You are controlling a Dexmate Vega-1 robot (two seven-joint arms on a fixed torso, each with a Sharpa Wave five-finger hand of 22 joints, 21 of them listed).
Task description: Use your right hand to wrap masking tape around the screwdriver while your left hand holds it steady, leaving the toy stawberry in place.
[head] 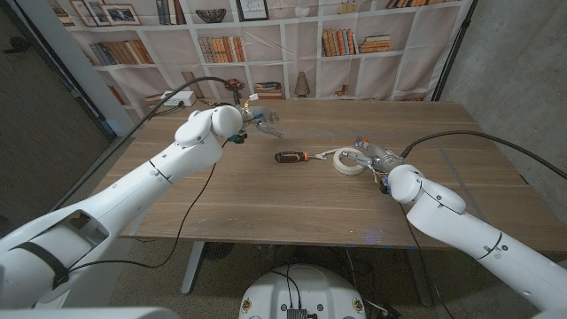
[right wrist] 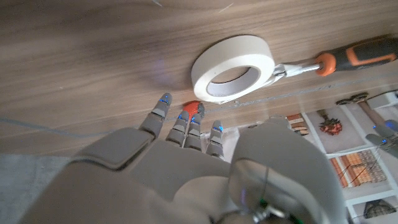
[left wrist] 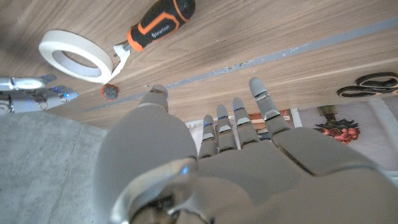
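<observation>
The black-and-orange-handled screwdriver [head: 292, 157] lies flat near the middle of the brown wooden surface [head: 266, 199], handle toward the robot's left and metal shaft pointing at the roll of cream masking tape [head: 351, 162]. The roll lies on its side just beside the shaft tip; a strip of tape runs from it onto the shaft, seen in the right wrist view [right wrist: 234, 67]. A small red toy strawberry [left wrist: 109, 92] sits on the surface close to the roll, partly hidden behind fingertips in the right wrist view [right wrist: 193, 109]. The right hand [head: 375, 159] is open, fingers extended, just beside the roll; whether it touches the roll cannot be told. The left hand [head: 258, 120] is raised, fingers apart and holding nothing, well apart from the screwdriver toward the far edge.
</observation>
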